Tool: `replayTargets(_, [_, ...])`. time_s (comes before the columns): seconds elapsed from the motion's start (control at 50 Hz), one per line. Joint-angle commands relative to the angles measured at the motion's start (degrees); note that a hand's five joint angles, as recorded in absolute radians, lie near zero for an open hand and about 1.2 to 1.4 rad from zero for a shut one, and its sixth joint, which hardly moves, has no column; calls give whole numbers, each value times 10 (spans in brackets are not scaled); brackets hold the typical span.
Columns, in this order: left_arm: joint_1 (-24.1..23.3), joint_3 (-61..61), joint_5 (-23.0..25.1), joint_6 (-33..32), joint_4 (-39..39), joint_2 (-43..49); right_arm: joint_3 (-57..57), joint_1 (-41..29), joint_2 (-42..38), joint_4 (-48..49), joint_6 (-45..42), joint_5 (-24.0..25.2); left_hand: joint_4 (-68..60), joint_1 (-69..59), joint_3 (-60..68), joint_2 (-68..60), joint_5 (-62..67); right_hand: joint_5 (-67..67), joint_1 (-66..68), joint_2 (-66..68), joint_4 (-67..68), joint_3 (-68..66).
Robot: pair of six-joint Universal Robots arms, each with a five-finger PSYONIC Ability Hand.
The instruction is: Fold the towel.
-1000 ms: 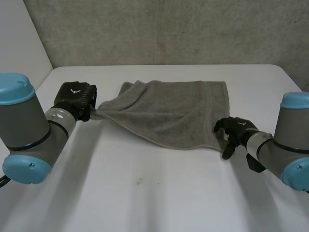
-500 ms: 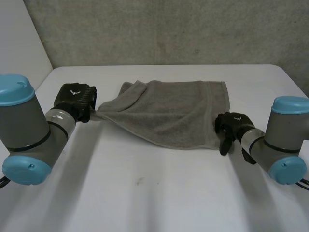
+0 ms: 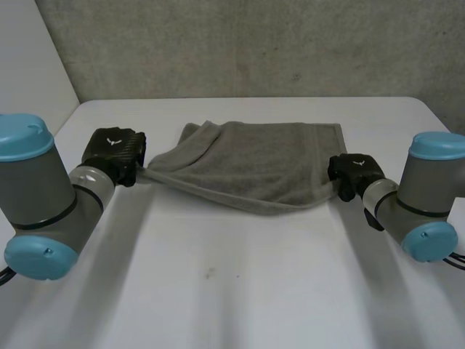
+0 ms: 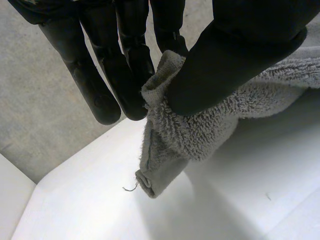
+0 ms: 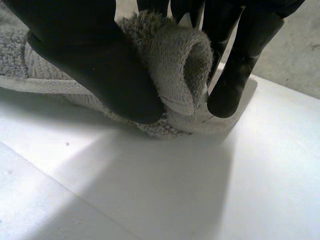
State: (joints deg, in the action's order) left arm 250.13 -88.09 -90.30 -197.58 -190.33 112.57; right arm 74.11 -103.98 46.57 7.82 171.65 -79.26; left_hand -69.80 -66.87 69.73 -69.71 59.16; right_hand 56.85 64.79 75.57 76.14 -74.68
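A grey towel [image 3: 254,163] lies stretched across the middle of the white table [image 3: 240,291], its near edge lifted between both hands. My left hand [image 3: 115,154] is shut on the towel's near left corner; in the left wrist view the thumb [image 4: 235,55] pinches the towel [image 4: 200,125] against the fingers [image 4: 125,65], and the corner tip hangs below. My right hand [image 3: 353,173] is shut on the near right corner; in the right wrist view the thumb [image 5: 85,55] presses a roll of towel [image 5: 175,65] against the fingers [image 5: 240,60], just above the table.
A concrete wall [image 3: 254,47] runs behind the table's far edge. A white wall panel [image 3: 33,65] stands at the far left. Bare table surface [image 5: 175,200] stretches in front of the towel toward me.
My right hand has moved up to the towel's near right corner and closed on it, lifting that corner. The near edge now sags between both hands. The left hand has kept its grip.
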Motion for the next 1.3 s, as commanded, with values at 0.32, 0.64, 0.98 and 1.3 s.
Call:
replayTargets(0.32, [-77,-161,-5,58,7,-9,134,56,179,-61,-156,-12,1,-28,-1,1,5,131,152,44,39,-53])
replayTargets(0.64, [-31,-138,5,53,0,-52,158,78,177,-51,-159,-7,451,422,-451,450,-445,131,152,44,39,-53])
replayTargets(0.98, [39,-205,135,60,7,-75,166,86,157,-38,-158,-7,437,408,-437,437,-431,131,152,44,39,-53])
replayTargets(1.3, [-6,-207,119,51,-49,-57,177,84,157,-37,-158,-6,510,481,-510,509,-504,131,152,44,39,-53])
